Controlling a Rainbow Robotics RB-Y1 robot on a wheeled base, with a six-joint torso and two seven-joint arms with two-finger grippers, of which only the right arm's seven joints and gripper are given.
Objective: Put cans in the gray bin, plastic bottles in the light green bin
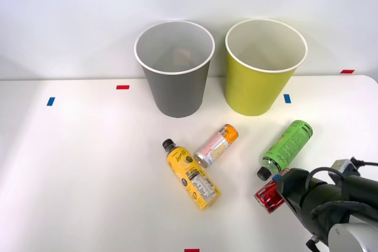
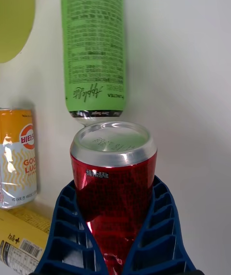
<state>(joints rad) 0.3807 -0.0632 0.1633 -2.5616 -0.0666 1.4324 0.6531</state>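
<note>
I am holding the right gripper [image 1: 273, 196] at the lower right of the front frame, its blue ribbed fingers [image 2: 159, 236] clamping the red can [image 2: 114, 178] on both sides. In the front view the red can [image 1: 269, 197] is sitting just below the cap end of the green bottle [image 1: 285, 148], which is lying on the white table [image 1: 88, 163] right of centre. I am seeing the pink can [image 1: 216, 145] lying at mid-frame, with the yellow bottle [image 1: 192, 174] just to its lower left. The gray bin [image 1: 175, 69] and the light green bin [image 1: 264, 66] are standing upright side by side in the upper half of the frame, gray to the left.
</note>
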